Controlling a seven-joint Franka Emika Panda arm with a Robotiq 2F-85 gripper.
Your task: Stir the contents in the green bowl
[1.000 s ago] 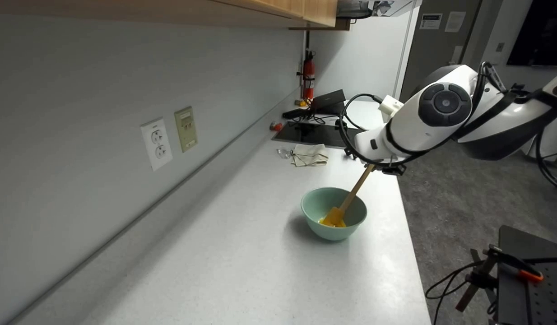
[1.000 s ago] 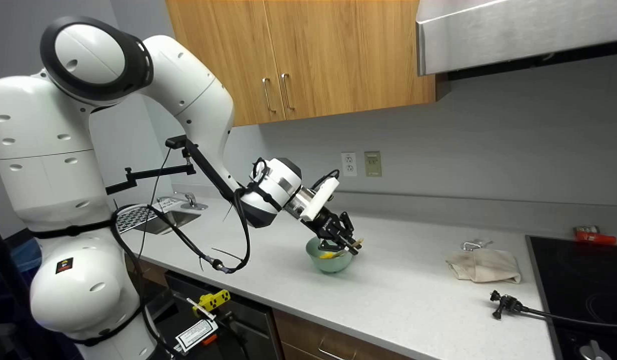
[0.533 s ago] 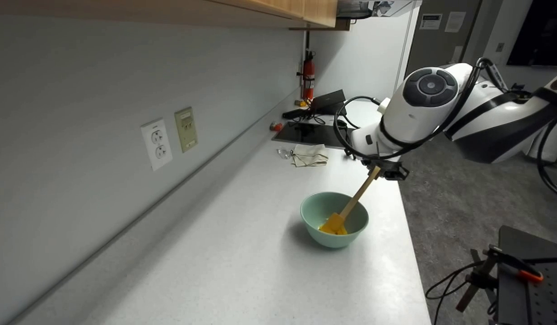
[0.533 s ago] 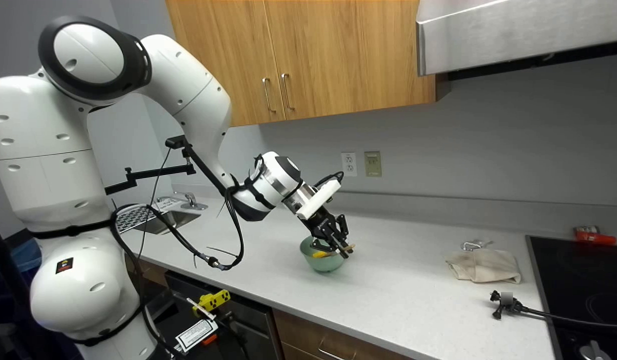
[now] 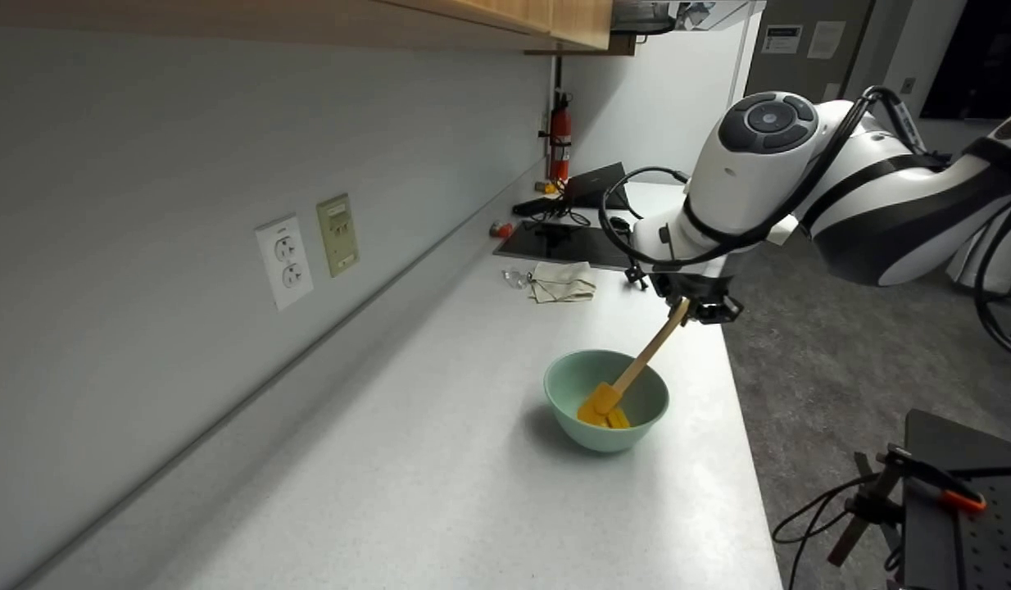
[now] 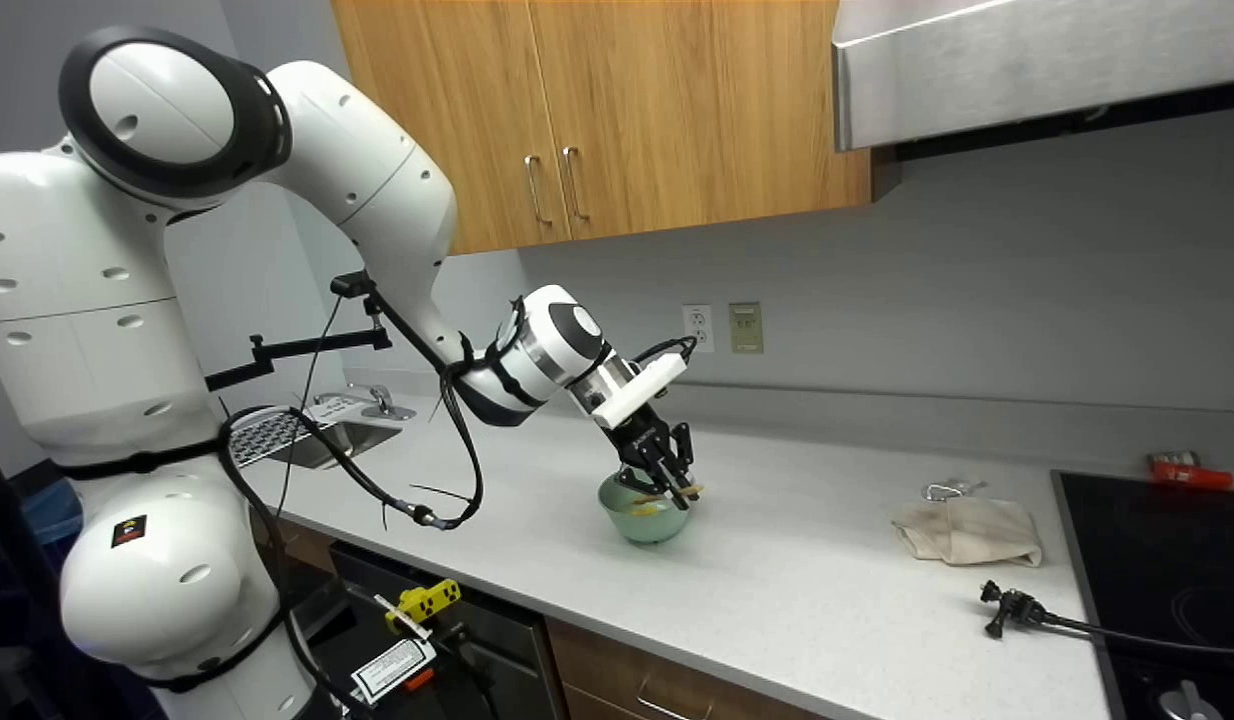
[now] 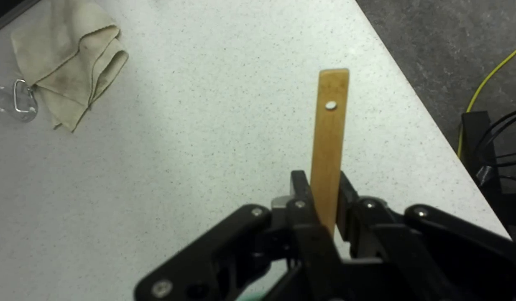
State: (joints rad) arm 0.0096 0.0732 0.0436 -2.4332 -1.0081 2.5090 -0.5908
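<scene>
Jaws are clamping tight on a spatula (image 5: 643, 358) slanting into a mint-green bowl (image 5: 605, 441).
Only the wrist view is showing the hole in its wooden handle (image 7: 328, 142); an exterior view is revealing its orange head (image 5: 600, 401) beside yellow-orange contents (image 5: 618, 420) inside; beyond, a cloth (image 5: 563, 283) is lying.

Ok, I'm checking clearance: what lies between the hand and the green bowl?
The spatula's wooden handle, slanting from the hand into the bowl, in an exterior view.
</scene>
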